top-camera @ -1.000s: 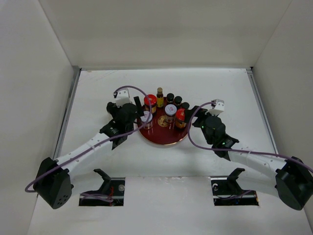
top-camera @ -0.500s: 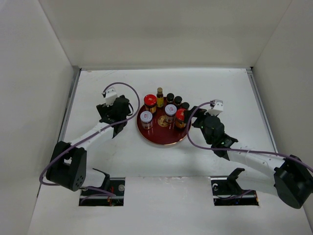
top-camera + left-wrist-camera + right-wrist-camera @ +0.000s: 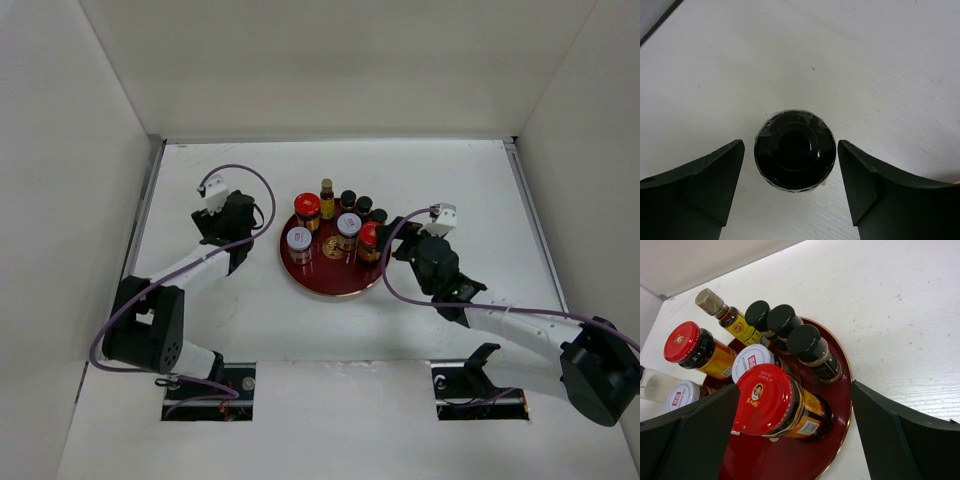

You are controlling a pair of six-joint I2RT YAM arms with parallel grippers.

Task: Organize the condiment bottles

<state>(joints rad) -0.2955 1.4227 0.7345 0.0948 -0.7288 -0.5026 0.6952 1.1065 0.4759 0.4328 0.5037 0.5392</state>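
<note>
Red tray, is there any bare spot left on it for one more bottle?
Yes: the tray is bare along its near rim, in front of the white-lidded jars. Its back half is crowded with bottles. The table behind the tray is bare too.

round red tray point(image 3: 335, 285), white table point(image 3: 470, 190)

Upright on the red tray point(image 3: 330, 291), eight in all: rear red-capped jar point(image 3: 307, 207) at back left, slim yellow bottle point(image 3: 327, 198) just beside it, then three black-capped bottles point(image 3: 364, 205) in a close row along the back right. In front, two white-lidded labelled jars, middle point(image 3: 348, 226) and left point(image 3: 299, 240), plus a near red-capped jar point(image 3: 369, 235) at the right edge. Off the tray, alone on the white table point(image 3: 880, 60) — a lone black-capped bottle point(image 3: 795, 155), upright, seen from straight above.
</note>
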